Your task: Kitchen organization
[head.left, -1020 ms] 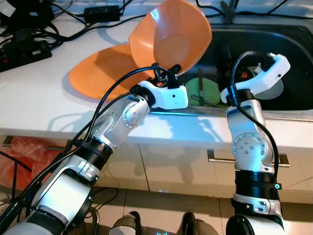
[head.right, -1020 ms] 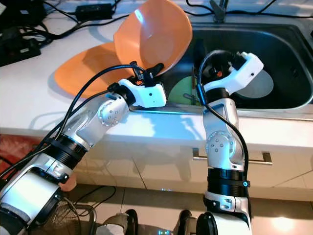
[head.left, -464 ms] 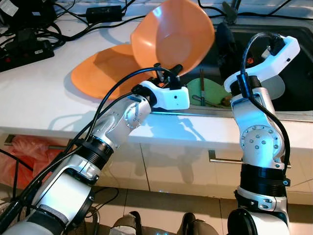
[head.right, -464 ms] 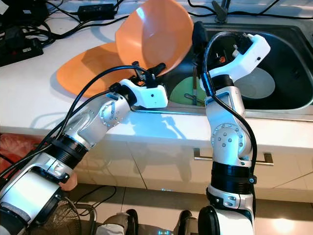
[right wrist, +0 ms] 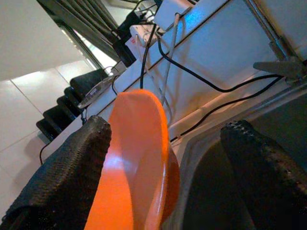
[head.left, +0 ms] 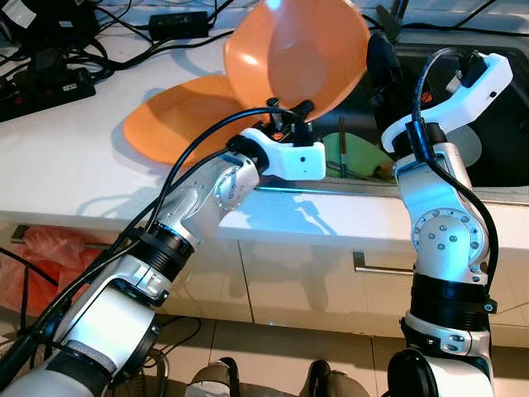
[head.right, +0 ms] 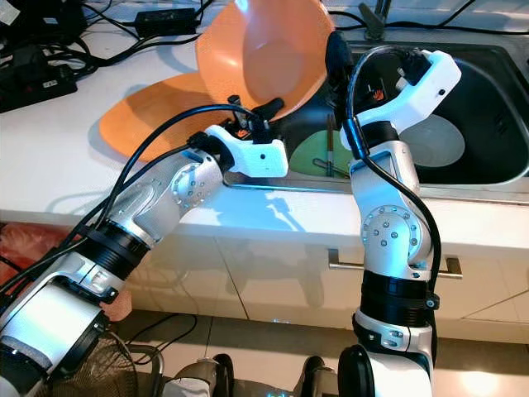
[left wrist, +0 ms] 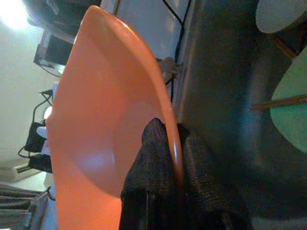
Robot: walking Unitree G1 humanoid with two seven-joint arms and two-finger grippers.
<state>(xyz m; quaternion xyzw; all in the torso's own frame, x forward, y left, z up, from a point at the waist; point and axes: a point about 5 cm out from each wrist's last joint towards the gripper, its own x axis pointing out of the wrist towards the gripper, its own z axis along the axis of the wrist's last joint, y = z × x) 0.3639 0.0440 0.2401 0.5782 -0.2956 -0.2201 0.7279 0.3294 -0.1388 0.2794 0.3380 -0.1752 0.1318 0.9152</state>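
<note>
Left eye: orange bowl [head.left: 297, 50] higher now

No text, label, brand or number can be read anywhere — not on the arms, the dishes, or the devices at the far left.

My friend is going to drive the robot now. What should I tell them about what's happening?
Left end effector: shut on the rim of the orange bowl, holding it tilted up at the left edge of the sink.
Right end effector: open, raised over the sink right beside the bowl, one finger on each side of its rim.
Second orange dish lies on the counter. Green plate and white plate sit in the sink.
Left: set the bowl down, clear the sink dishes.
</note>
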